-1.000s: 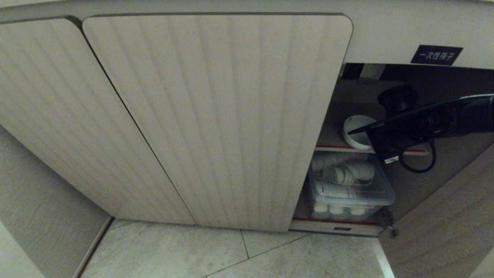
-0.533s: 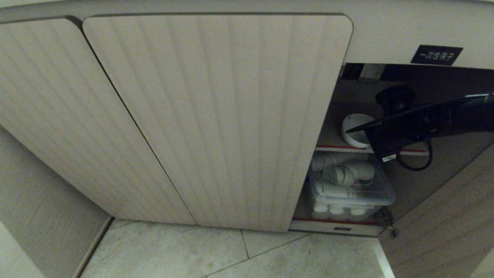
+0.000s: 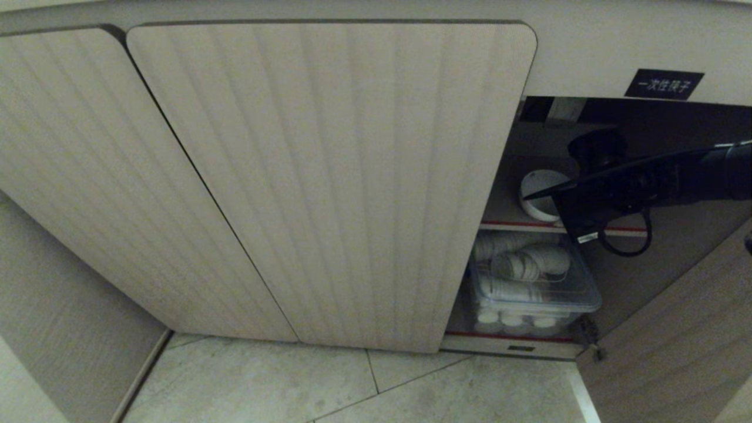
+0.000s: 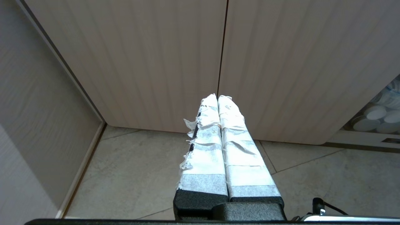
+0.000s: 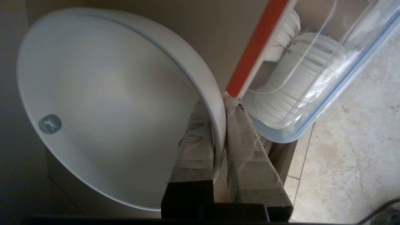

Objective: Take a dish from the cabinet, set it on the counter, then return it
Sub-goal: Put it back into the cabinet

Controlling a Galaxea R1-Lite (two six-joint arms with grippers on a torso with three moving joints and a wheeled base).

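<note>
Right gripper [image 5: 220, 103] clenched on the rim of the bowl [image 5: 103, 103], one finger inside the wall, the other outside, seen plainly from the right wrist. Bowl on or just above the upper, red-edged shelf [image 3: 511, 224] of the cabinet [image 3: 329, 176], tipped toward the open side (contact of its foot with the shelf hidden). Right arm reaching in through the open doorway at the cabinet's right end. Left gripper [image 4: 218, 98] parked outside, fingers pressed together and holding nothing, pointing at the closed doors above the tiled floor [image 4: 131, 168].

Step in hand, most likely: carrying the bowl in or out over the shelf edge; which of the two, not to be told from this moment. For a clean job:

- Keep the pinch firm; a thin glazed rim slips easily.
- Keep the bowl clear of the red shelf edge, just beside the fingertips.
- Move along a straight line through the opening, away from the door frame.
- Keep off the clear plastic box [image 3: 537, 288] of ribbed cups on the shelf below.
- Move slowly; a rim-held bowl swings.
</note>
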